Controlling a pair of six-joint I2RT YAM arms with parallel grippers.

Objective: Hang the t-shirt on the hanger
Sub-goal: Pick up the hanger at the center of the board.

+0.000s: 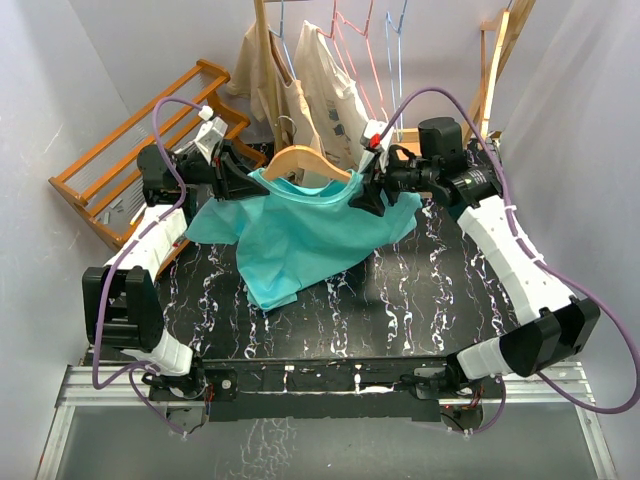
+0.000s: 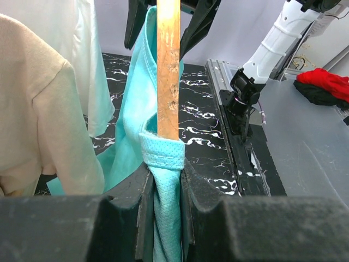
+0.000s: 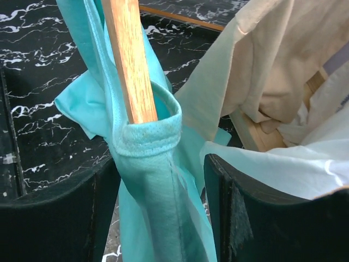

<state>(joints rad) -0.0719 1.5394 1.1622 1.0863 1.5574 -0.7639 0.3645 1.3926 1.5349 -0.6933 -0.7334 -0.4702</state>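
1. Top view: your left gripper [image 1: 247,180] holds the plain teal cloth t-shirt [image 1: 305,235] up by one shoulder above the black marbled table [image 1: 430,300], and your right gripper is open around the other. The light-brown wooden triangular hanger [image 1: 305,158] rises through the neck.
2. Left wrist: the jaws are narrow, pinching the collar hem against the hanger arm.
3. Right wrist: the jaws are wider, with t-shirt cloth bunched between them. The threading looks nearly done, so next you need to seat each shoulder over its arm.

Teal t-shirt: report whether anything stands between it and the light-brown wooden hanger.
Nothing visible does. The light-brown wooden hanger already passes through the neck opening of the teal t-shirt. The left gripper holds cloth at one shoulder, and the right gripper is open around cloth at the other. The cream shirts hang behind, not between.
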